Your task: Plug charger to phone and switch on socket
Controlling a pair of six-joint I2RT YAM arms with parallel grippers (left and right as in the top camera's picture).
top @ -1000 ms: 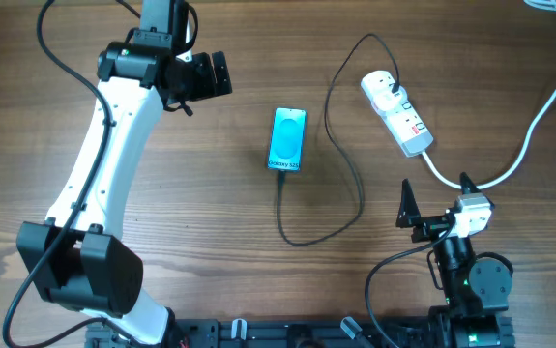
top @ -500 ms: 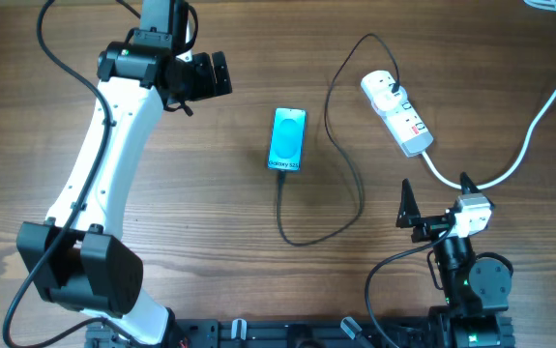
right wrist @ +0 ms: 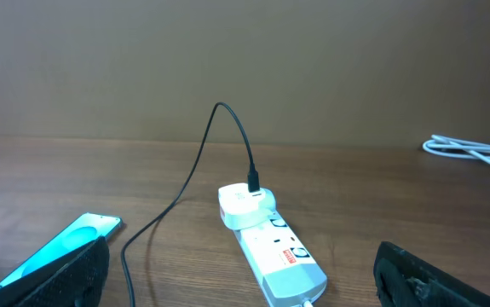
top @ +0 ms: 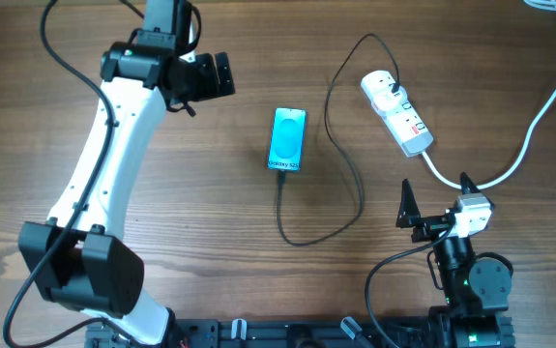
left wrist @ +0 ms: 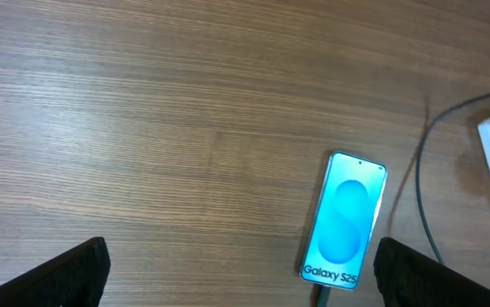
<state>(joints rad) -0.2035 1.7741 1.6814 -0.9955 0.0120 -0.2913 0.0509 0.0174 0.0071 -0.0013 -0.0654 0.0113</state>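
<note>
The phone (top: 287, 139) lies at mid table, cyan screen up, white text strip at its near end. It also shows in the left wrist view (left wrist: 344, 219) and partly in the right wrist view (right wrist: 53, 248). The thin black charger cable (top: 353, 184) loops from a white plug on the socket (top: 397, 111) round to the phone's near end, where its tip (top: 280, 177) meets the phone. The socket also shows in the right wrist view (right wrist: 281, 256). My left gripper (top: 221, 73) is open and empty, up and left of the phone. My right gripper (top: 435, 201) is open and empty, near the socket's cord end.
The thick white cord (top: 539, 116) runs from the socket's near end out past the table's far right corner. The right arm's base (top: 471, 280) stands at the front right. The left arm (top: 94, 174) spans the left side.
The left gripper has shifted very slightly to the right. Nothing else has moved.
</note>
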